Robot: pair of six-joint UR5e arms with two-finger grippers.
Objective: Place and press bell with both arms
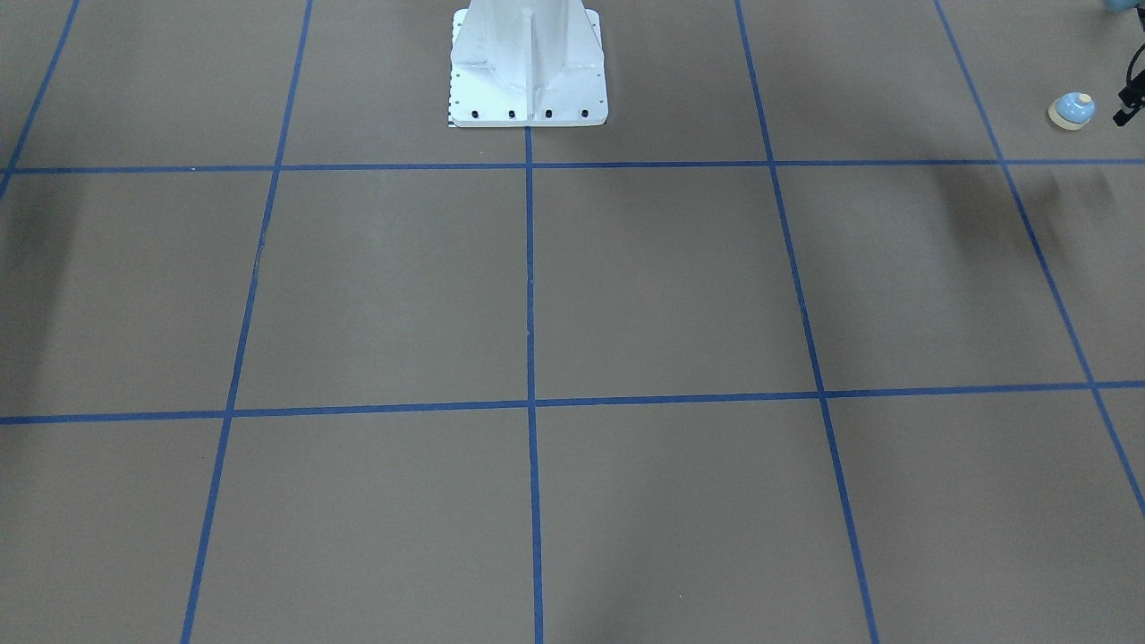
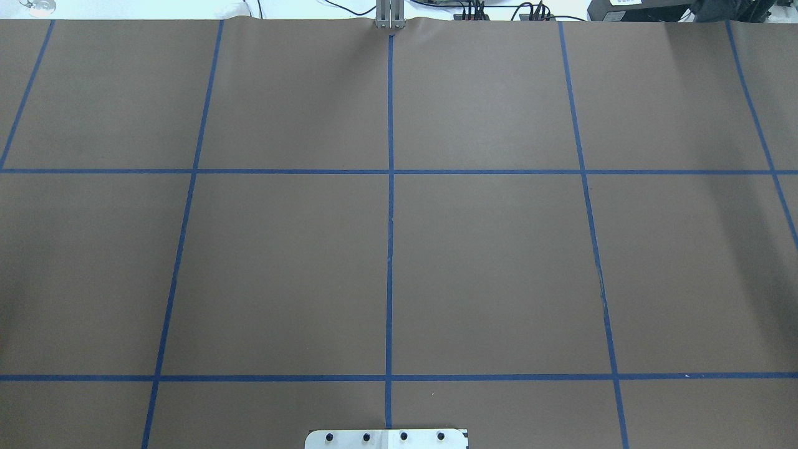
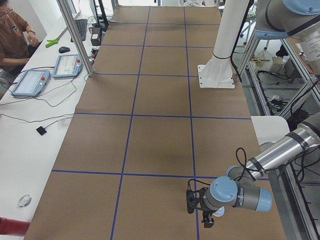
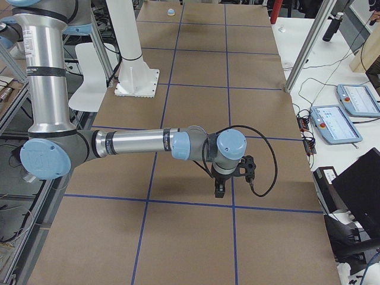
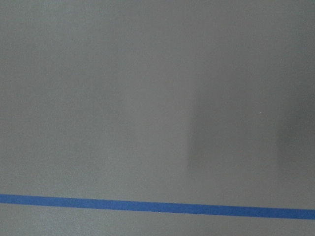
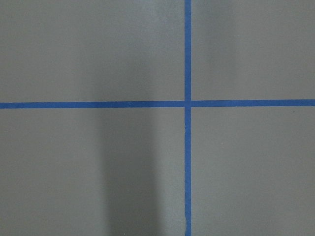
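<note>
The small light-blue bell (image 1: 1072, 111) with a cream button and rim stands upright on the brown table at the robot's far left. It shows far away in the exterior right view (image 4: 170, 12). In the exterior left view it peeks out under the left wrist (image 3: 218, 212). A sliver of my left gripper (image 1: 1129, 100) hangs just beside the bell, apart from it, and I cannot tell whether it is open or shut. The left arm (image 3: 280, 152) is low over the table. My right gripper (image 4: 218, 190) points down over the table's right part, and I cannot tell its state. Both wrist views show only paper and tape.
The white pedestal base (image 1: 528, 80) stands at the robot's side of the table. Blue tape lines (image 2: 390, 218) divide the brown paper into squares. Tablets (image 3: 31, 82) and cables lie on the operators' bench, where a person (image 3: 12, 42) sits.
</note>
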